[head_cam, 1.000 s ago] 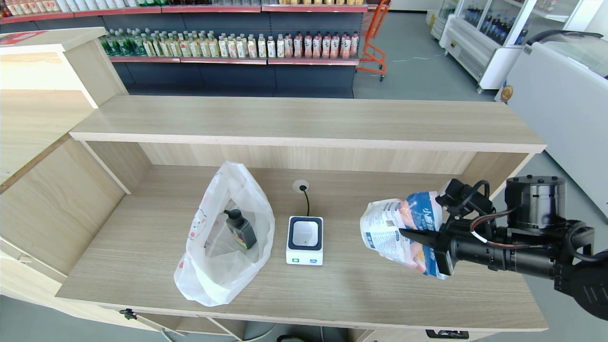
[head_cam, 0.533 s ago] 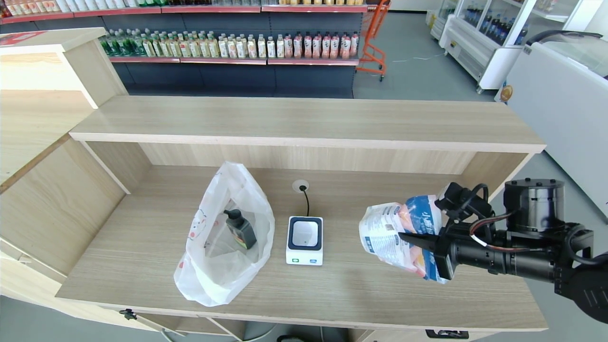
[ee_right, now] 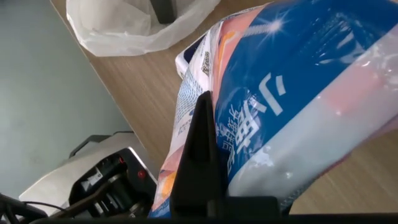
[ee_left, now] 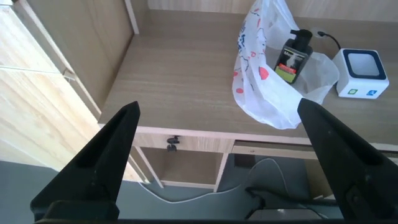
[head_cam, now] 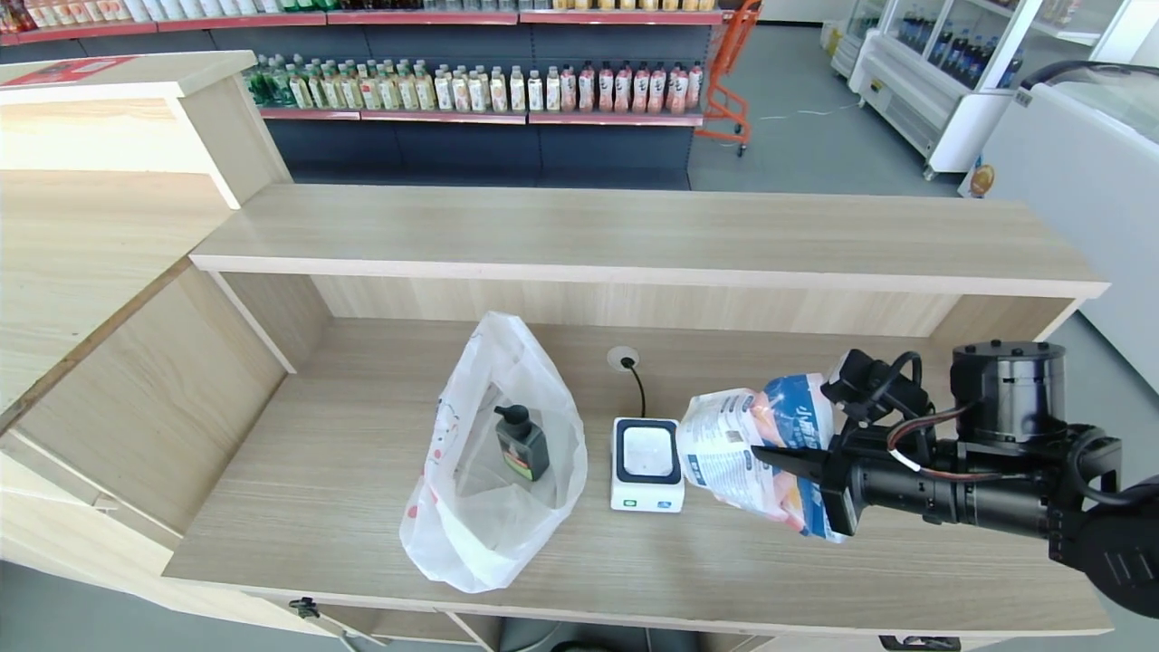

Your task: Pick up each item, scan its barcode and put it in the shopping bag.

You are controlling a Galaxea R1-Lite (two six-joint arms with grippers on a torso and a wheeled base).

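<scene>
My right gripper [head_cam: 780, 445] is shut on a blue, white and orange snack bag [head_cam: 756, 453], held above the counter just right of the white barcode scanner [head_cam: 646, 453]; the bag's left edge overlaps the scanner's right side. In the right wrist view one dark finger [ee_right: 202, 143] presses on the snack bag [ee_right: 298, 93]. The white plastic shopping bag [head_cam: 489, 489] stands open left of the scanner with a dark pump bottle [head_cam: 522, 444] inside. My left gripper [ee_left: 217, 155] hangs open, off the counter's front-left edge, with the shopping bag [ee_left: 267, 93] and scanner [ee_left: 360, 73] beyond it.
The wooden counter [head_cam: 344, 471] has a raised ledge [head_cam: 634, 231] behind and a side wall at the left. The scanner's cable runs to a hole [head_cam: 621, 358] at the back. Shelves of bottles [head_cam: 471, 86] and freezers stand in the room beyond.
The head camera has turned, shifting the whole picture to the right. My right gripper has carried the snack bag left, closer to the scanner.
</scene>
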